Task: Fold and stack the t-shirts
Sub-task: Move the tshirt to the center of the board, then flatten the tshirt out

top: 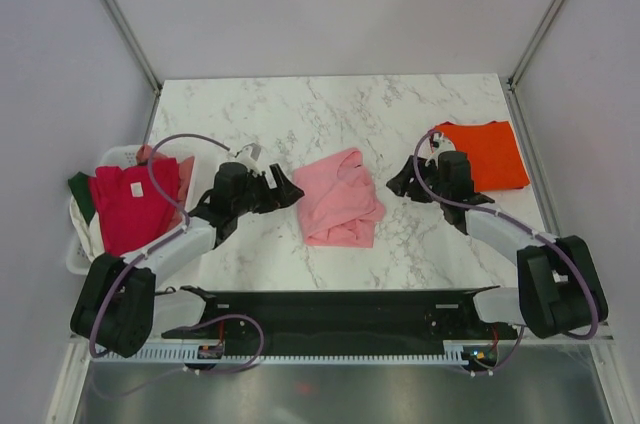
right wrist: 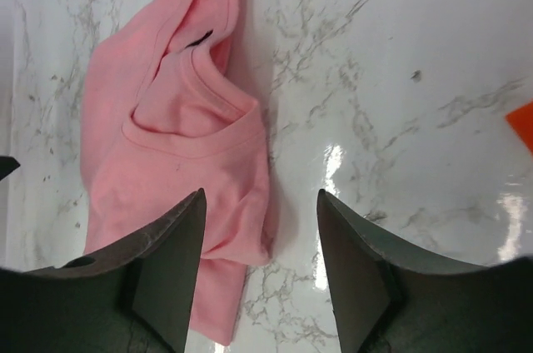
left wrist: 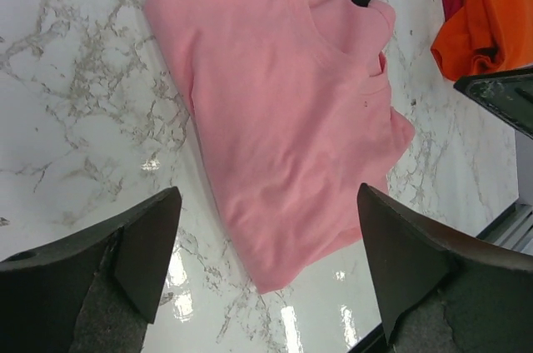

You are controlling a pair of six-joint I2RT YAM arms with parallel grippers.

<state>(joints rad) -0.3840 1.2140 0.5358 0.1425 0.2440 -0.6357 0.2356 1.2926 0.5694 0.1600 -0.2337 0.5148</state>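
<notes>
A light pink t-shirt (top: 340, 199) lies roughly folded in the middle of the marble table; it also shows in the left wrist view (left wrist: 283, 111) and the right wrist view (right wrist: 179, 136). A folded bright orange t-shirt (top: 488, 154) lies at the right, its edge in the left wrist view (left wrist: 491, 12). A crimson-red t-shirt (top: 130, 206) drapes over the white basket (top: 118, 155) at the left, with dark green cloth (top: 80, 192) under it. My left gripper (top: 292, 189) is open and empty just left of the pink shirt. My right gripper (top: 400, 182) is open and empty between the pink and orange shirts.
The table (top: 330, 109) has grey walls on three sides. The basket stands at the table's left edge. The arm bases and a black rail (top: 330, 319) line the near edge.
</notes>
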